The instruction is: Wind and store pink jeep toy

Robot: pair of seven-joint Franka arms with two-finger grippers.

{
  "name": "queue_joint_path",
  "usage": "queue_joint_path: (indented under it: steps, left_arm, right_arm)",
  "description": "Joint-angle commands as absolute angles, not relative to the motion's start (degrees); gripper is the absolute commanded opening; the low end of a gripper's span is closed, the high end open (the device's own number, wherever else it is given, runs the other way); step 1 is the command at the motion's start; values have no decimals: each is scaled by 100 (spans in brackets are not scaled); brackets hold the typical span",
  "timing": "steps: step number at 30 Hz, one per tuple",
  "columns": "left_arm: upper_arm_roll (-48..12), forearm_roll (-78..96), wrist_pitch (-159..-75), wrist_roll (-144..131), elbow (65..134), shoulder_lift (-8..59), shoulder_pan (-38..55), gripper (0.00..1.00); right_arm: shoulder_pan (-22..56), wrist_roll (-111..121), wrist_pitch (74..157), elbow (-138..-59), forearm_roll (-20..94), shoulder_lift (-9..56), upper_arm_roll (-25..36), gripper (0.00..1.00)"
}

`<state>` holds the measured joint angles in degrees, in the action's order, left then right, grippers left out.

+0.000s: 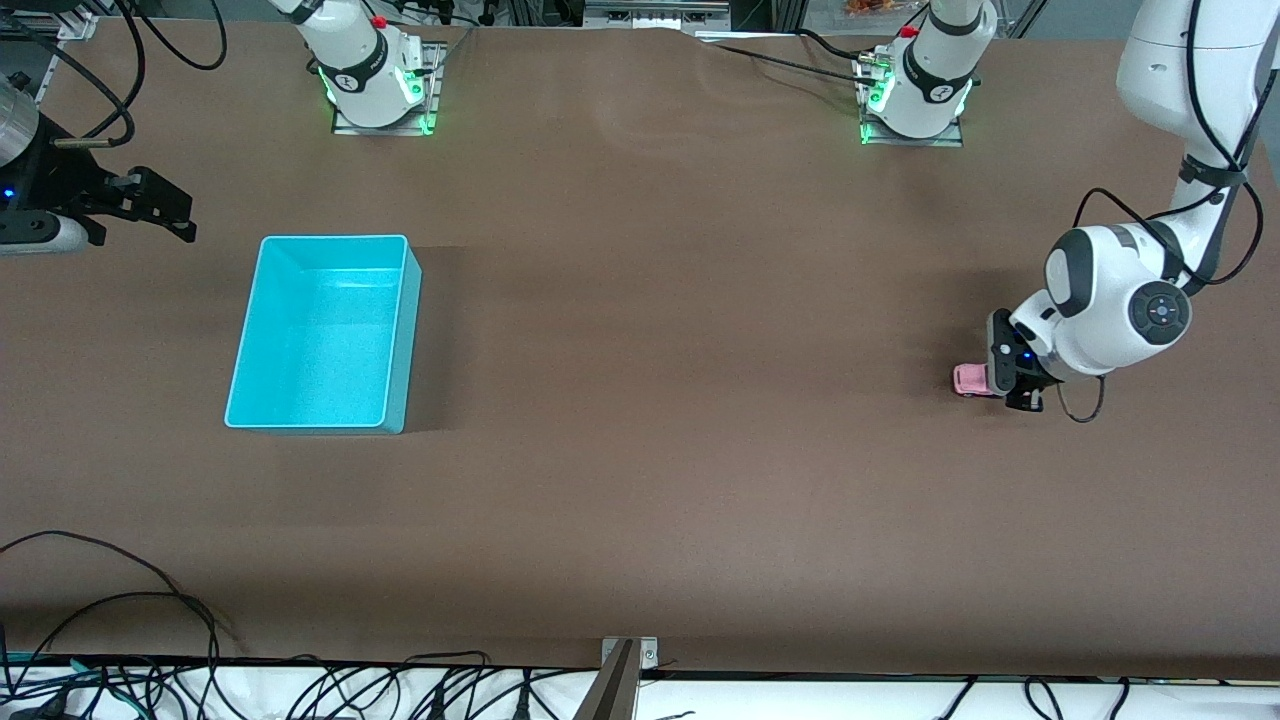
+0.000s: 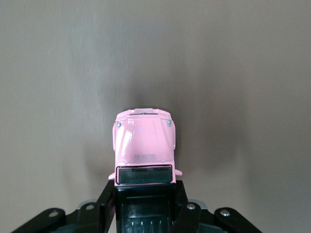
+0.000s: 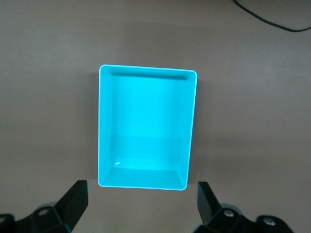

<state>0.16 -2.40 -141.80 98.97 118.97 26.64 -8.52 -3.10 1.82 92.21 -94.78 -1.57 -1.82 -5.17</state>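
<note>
Over at the right arm's end the right tool [image 1: 150, 205] waits spread open beside the empty turquoise bin [image 1: 322, 333], while the left tool [image 1: 1012, 375] grips the pink jeep toy [image 1: 970, 379] on the desk [image 1: 680, 420].

Both arms are glossy white with dark grey joint rings. Their round bases [image 1: 375, 80] glow green on metal plates. Black cables run along the left arm [image 1: 1190, 90]. The end effectors are black, with small screws.
</note>
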Motion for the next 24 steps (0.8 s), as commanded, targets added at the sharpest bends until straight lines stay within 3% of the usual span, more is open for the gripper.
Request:
queue_joint_path:
  steps: [1, 24]
  left_arm:
    - [0, -343, -14212, 10028, 11734, 3164, -1274, 5]
    - [18, -343, -14203, 11417, 10872, 3744, -2601, 5]
  right_arm:
    - [-369, 220, 9167, -9439, -105, -185, -536, 100]
    - [-360, 220, 9158, -9439, -105, -185, -536, 100]
